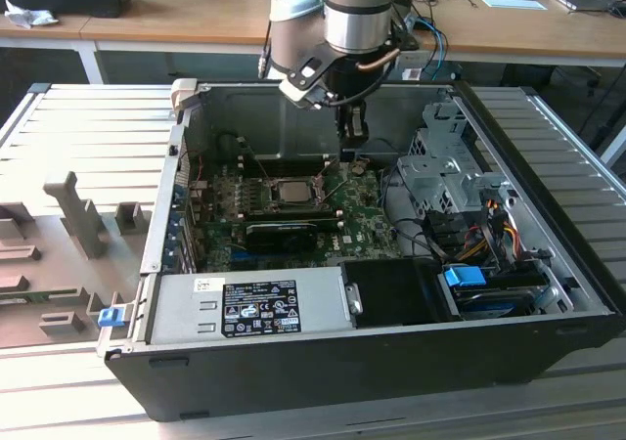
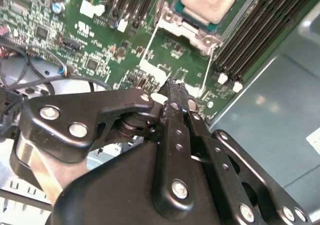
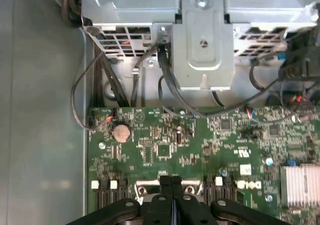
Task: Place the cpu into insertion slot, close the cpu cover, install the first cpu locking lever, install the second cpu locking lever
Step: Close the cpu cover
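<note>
Slatted grey bench [image 1: 88, 117] carries the open computer case [image 1: 391, 362]. Cpu [image 1: 291, 191] sits in the insertion slot [image 1: 269, 181] on the green board [image 3: 200, 135]. Gripper [image 1: 354, 147] hangs near the slot, toward the exterior view's right. Its fingers [image 3: 165, 185] are pressed together, with nothing seen between them.

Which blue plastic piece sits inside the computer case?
The blue tab at the exterior view's right; the other, a blue clip, sits outside the case at its corner.

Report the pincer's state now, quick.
Pincer: closed, its fingers pressed together over the green board, with nothing visible between them.
</note>
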Robot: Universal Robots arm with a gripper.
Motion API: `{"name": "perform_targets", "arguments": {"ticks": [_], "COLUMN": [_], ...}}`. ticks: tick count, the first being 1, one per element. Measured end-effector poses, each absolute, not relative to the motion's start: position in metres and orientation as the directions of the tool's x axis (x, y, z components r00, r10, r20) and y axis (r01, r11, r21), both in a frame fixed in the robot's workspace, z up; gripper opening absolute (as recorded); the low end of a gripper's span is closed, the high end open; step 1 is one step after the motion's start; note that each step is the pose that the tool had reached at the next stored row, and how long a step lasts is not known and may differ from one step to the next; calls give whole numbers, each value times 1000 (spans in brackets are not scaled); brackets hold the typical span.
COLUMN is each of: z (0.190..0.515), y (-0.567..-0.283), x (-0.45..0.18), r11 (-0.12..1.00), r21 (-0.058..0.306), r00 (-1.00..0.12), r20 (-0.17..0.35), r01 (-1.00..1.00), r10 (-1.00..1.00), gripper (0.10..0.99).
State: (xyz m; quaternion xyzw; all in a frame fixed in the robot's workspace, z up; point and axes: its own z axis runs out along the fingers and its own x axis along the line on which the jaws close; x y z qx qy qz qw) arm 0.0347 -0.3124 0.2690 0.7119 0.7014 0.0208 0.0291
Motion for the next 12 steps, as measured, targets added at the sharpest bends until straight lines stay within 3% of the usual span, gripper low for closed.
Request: {"name": "perform_targets", "arguments": {"ticks": [12], "z": [251], "y": [-312], "x": [48], "r11": [-7], "r21": [48], "r00": [8], "r20": [-9], "r01": [999], "r10": [1000], "gripper": [106]}}
